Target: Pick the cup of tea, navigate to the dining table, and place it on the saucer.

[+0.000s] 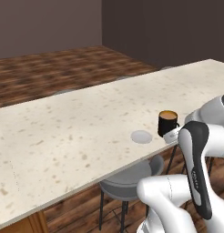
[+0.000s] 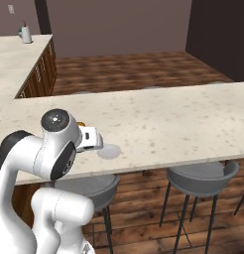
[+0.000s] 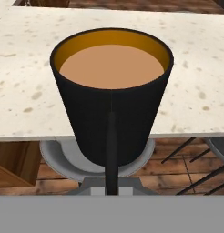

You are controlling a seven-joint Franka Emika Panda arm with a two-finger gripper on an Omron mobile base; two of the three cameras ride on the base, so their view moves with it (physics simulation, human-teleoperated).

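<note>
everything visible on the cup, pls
The cup is a black mug tapering toward its base, matte-looking, with an orange inner wall and a thin handle facing the hand camera. Brown tea fills it nearly to the rim. It is upright, carried at the table's near edge, right of the saucer in the left base view and not on it. The gripper is shut on it; the contact itself is hidden.

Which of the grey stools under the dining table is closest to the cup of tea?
In the right base view, the left stool, partly behind the arm, sits almost under the cup of tea. The other stool stands farther right along the dining table.
</note>
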